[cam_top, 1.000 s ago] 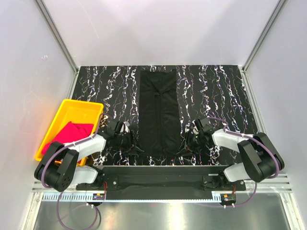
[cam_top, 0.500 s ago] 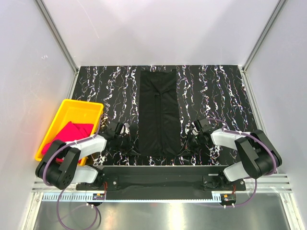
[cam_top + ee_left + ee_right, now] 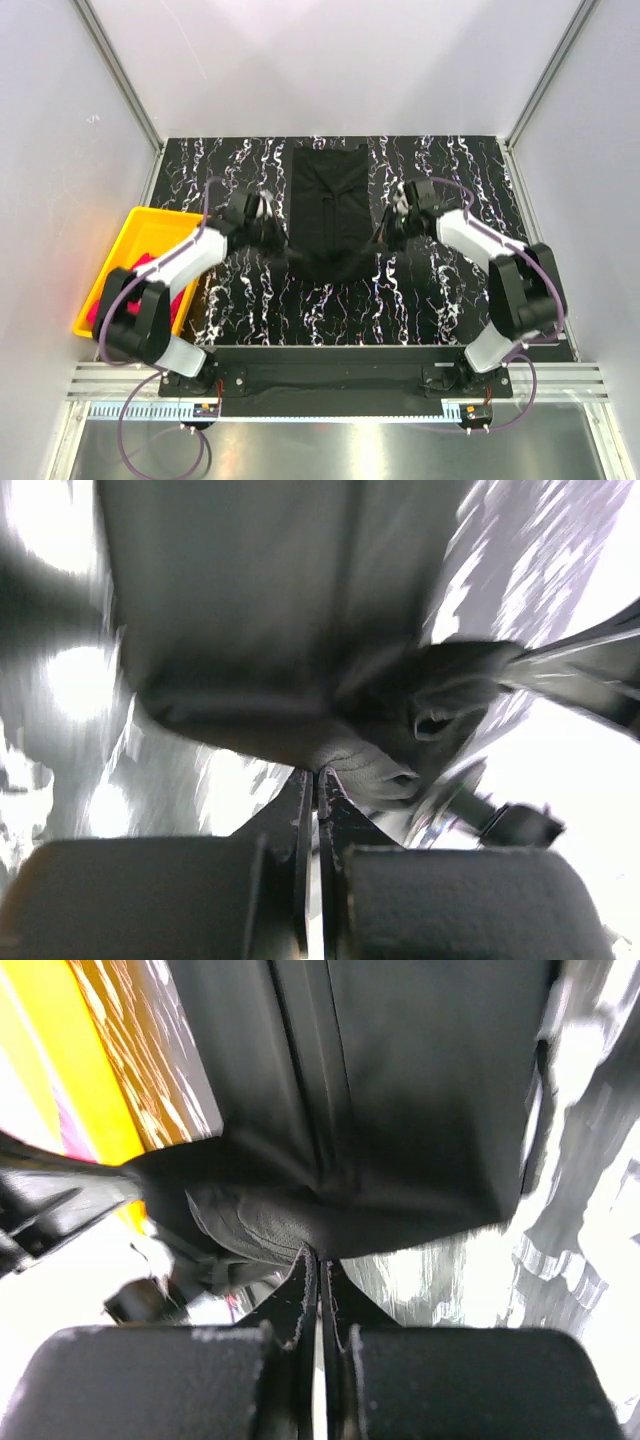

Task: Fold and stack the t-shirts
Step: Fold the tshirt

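Count: two t-shirts, one tray, two grippers in play.

Black t-shirt (image 3: 328, 200): plain matte knit, no print. It lies as a long narrow strip down the middle of the frame, with two lengthwise fold ridges along it. Its far end lies flat on the table (image 3: 450, 180), which has a black top with white marble veining. The near end is raised off the surface and sags in a curve between my two grippers.

Left gripper (image 3: 280, 238): on the strip's left near corner. In the left wrist view the two dark fingers (image 3: 300, 820) meet with a bunched fold of black cloth pinched at their tips, so the jaws are closed on the black t-shirt.

Right gripper (image 3: 385, 232): on the right near corner. The right wrist view shows the same thing, fingers together and a wrinkled wad of black cloth clamped at their tips.

Magenta-pink t-shirt (image 3: 141, 264): a soft heap in the tray at the left edge of the frame, mostly hidden behind my left arm.

Yellow tray (image 3: 150, 217): rectangular, smooth hard plastic with a raised rim, well apart from the black shirt.
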`<control>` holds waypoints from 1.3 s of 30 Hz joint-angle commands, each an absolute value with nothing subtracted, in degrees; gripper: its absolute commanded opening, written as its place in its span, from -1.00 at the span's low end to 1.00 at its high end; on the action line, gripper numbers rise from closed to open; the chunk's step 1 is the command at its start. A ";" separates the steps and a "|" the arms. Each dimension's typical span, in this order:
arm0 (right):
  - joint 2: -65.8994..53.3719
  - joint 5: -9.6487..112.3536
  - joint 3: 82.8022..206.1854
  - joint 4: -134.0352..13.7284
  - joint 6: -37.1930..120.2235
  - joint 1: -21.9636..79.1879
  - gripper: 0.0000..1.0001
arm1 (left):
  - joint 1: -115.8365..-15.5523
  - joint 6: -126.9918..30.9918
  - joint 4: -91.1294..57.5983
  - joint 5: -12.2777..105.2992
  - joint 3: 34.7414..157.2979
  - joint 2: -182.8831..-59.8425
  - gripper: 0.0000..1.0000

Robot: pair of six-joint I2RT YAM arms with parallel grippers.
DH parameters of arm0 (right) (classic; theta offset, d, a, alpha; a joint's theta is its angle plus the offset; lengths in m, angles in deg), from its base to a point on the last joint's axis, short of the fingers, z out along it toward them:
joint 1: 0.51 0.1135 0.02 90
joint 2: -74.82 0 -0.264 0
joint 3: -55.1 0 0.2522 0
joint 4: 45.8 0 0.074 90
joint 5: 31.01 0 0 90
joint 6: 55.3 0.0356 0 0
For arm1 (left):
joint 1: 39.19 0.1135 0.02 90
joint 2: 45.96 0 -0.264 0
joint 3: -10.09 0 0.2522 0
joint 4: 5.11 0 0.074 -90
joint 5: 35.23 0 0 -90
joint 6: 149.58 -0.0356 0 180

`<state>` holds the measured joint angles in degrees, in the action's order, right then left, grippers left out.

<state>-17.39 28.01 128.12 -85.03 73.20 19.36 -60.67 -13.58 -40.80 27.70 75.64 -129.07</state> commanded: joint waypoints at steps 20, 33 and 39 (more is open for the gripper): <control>-60.27 16.98 185.57 -103.76 67.22 8.71 -1.00 | -47.46 -14.49 -44.18 18.39 120.00 -169.18 -1.00; -67.12 17.42 194.35 -105.43 67.39 7.57 -0.98 | -46.40 -14.40 -44.01 16.72 124.40 -175.06 -0.92; -76.76 18.03 207.68 -105.35 69.93 6.00 -0.46 | -46.32 -21.84 -47.06 21.18 133.25 -179.19 -0.58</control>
